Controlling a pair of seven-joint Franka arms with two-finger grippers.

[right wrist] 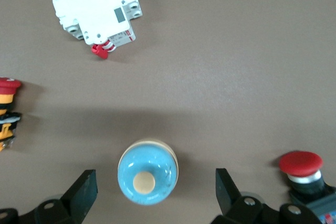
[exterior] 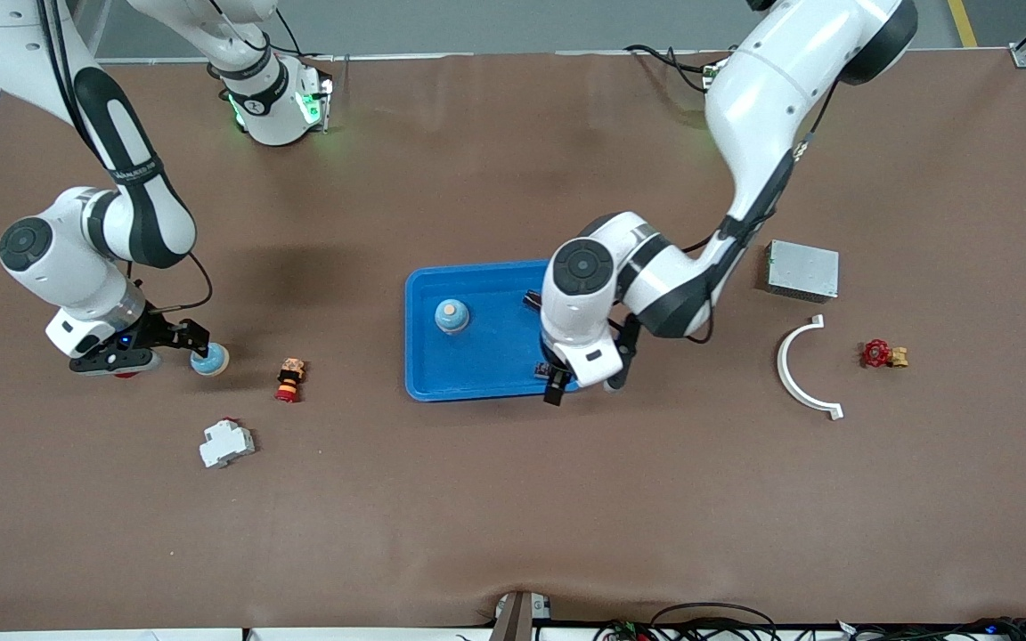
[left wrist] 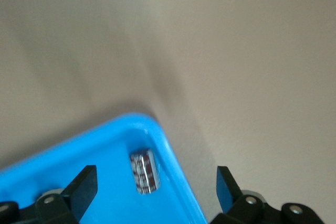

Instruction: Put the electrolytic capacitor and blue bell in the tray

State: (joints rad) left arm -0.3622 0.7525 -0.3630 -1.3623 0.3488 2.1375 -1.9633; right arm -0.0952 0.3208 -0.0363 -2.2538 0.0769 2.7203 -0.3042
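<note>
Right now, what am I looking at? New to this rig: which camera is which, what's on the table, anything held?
Two white robot arms work at a brown table. The wide picture comes from a high camera facing them; the other two come from cameras on each arm's wrist.

The left gripper is over the corner of the blue tray, fingers open and empty. Its wrist view shows the electrolytic capacitor already lying in the tray. One blue bell also sits in the tray.

The right gripper is open above a second blue bell on the table, not yet shut on it.

Also on the table: a white circuit breaker, a red-and-yellow push button, a grey metal box, a white curved piece and a small red valve.
</note>
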